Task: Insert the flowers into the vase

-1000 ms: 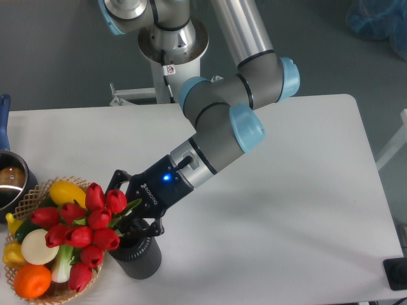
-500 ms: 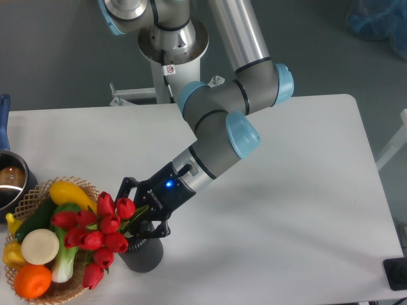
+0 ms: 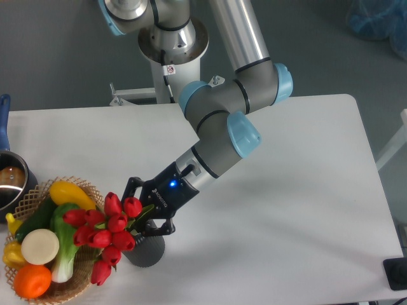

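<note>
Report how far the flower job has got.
Done: the flowers are lifted and brought over the vase. In hand: the gripper holds the stems just above the vase mouth, the heads leaning toward the basket. Left: whether the stems are inside is hidden; then release.

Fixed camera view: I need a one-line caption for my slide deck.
UR5e gripper lowers red tulips into the dark vase beside a wicker basket.

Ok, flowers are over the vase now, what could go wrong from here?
1. The flowers lean hard left while the gripper sits right over the vase; their weight could tip the small vase when let go.
2. The red heads overhang the basket of toy vegetables and could snag there.
3. The stems' ends are hidden behind the gripper, so they may not be inside the mouth at all.
</note>
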`<state>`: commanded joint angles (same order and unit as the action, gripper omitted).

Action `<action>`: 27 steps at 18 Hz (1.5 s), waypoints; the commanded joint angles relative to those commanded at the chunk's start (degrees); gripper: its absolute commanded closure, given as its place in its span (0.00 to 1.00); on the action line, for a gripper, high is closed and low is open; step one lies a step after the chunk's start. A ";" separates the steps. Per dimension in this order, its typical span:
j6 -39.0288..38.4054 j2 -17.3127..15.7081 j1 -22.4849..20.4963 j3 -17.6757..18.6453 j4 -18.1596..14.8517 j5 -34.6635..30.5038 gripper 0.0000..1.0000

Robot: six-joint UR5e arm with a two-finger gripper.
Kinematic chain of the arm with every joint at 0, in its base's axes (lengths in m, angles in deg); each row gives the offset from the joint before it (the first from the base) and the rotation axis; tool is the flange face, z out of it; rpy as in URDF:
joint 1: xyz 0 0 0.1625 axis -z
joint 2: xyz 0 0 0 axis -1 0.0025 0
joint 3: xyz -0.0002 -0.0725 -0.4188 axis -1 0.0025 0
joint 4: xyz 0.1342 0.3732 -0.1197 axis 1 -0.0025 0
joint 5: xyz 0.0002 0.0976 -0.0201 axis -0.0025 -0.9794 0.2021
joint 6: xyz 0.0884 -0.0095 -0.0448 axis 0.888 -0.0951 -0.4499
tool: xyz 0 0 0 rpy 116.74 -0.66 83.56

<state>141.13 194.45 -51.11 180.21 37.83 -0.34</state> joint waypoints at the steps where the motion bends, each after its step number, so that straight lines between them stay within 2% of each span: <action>1: 0.62 -0.53 -0.62 0.97 0.09 0.00 0.68; 5: 1.85 -2.03 -2.64 3.52 0.09 0.09 0.46; 7: 1.77 -3.00 -3.52 4.58 0.09 0.09 0.23; 8: 1.68 -3.35 -3.96 4.93 0.09 0.00 0.06; 9: 1.59 -3.79 -4.49 5.37 0.09 0.00 0.00; 18: 1.33 -5.55 -8.27 6.43 0.00 0.09 0.00; 23: 1.50 -7.66 -12.04 6.43 -0.17 0.00 0.00; 27: 1.77 -10.99 -15.56 5.29 -0.09 -1.83 0.00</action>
<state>142.89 183.47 -66.67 185.50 37.75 -2.17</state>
